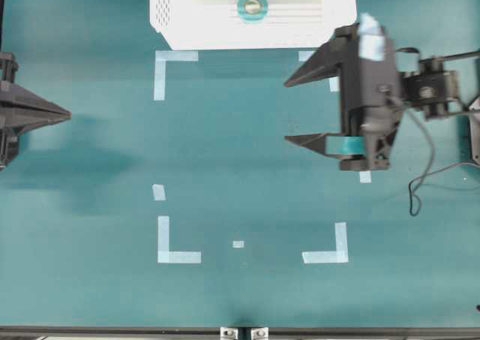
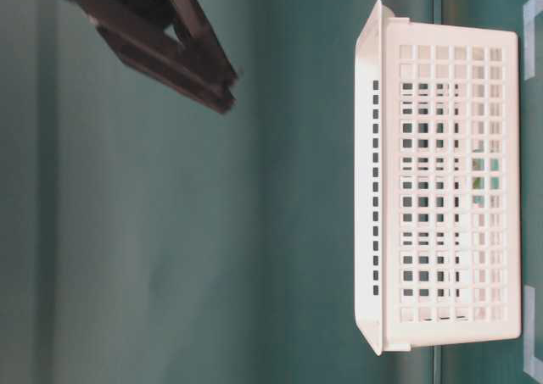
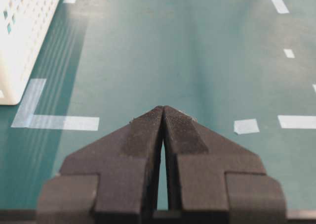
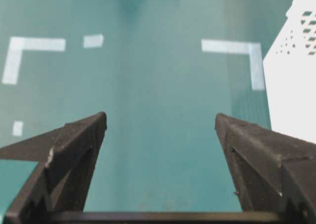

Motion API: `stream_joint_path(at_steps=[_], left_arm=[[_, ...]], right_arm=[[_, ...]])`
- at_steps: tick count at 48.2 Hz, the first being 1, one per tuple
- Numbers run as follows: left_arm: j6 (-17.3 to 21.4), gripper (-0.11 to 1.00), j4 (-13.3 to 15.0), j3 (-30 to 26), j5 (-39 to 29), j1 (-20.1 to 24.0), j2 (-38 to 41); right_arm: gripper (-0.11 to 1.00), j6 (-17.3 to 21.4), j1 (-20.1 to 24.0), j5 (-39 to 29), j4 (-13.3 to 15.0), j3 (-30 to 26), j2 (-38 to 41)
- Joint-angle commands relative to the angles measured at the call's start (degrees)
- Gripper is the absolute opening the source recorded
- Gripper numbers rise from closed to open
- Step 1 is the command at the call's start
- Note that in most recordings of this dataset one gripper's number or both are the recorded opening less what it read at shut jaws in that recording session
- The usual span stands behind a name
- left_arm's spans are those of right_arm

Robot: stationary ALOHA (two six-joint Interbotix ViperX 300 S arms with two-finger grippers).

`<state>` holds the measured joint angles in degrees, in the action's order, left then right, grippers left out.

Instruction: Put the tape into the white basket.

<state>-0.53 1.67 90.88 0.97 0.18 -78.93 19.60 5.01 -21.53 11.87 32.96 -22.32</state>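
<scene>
You have the tape (image 1: 253,7) lying flat on the ribbed floor of the white basket (image 1: 172,17), which sits at the far edge of the teal table (image 1: 247,167), its near wall just beyond the far corner marks (image 1: 166,66). The roll rests near the middle of the basket's floor, apart from the walls.

Your right gripper (image 1: 286,110) hangs over the right side of the marked area, near the basket's right end, with its fingers spread wide and nothing between them; in the right wrist view only bare table shows in the gap. Your left gripper (image 1: 69,115) sits at the left edge of the table, well apart from the basket, its fingers (image 3: 148,135) pressed together and holding nothing.

Between the two grippers the marked rectangle lies open, with only the pale tape corners and a few small tape scraps (image 1: 238,244) on the flat surface.
</scene>
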Motion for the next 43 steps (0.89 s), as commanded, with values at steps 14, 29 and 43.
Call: stream_joint_path(at_steps=[14, 29, 43], left_arm=[[0.09, -0.11, 0.00, -0.70, 0.26, 0.62, 0.44], [0.09, -0.11, 0.00, -0.70, 0.26, 0.70, 0.44], [0.09, -0.11, 0.00, -0.62, 0.35, 1.05, 0.44]], right_arm=[[0.94, 0.44, -1.41, 10.28, -0.70, 9.05, -8.17], [0.94, 0.53, -1.93, 16.35, -1.14, 18.54, -17.84], [0.94, 3.52, -2.11, 22.32, -2.02, 27.60, -26.02]])
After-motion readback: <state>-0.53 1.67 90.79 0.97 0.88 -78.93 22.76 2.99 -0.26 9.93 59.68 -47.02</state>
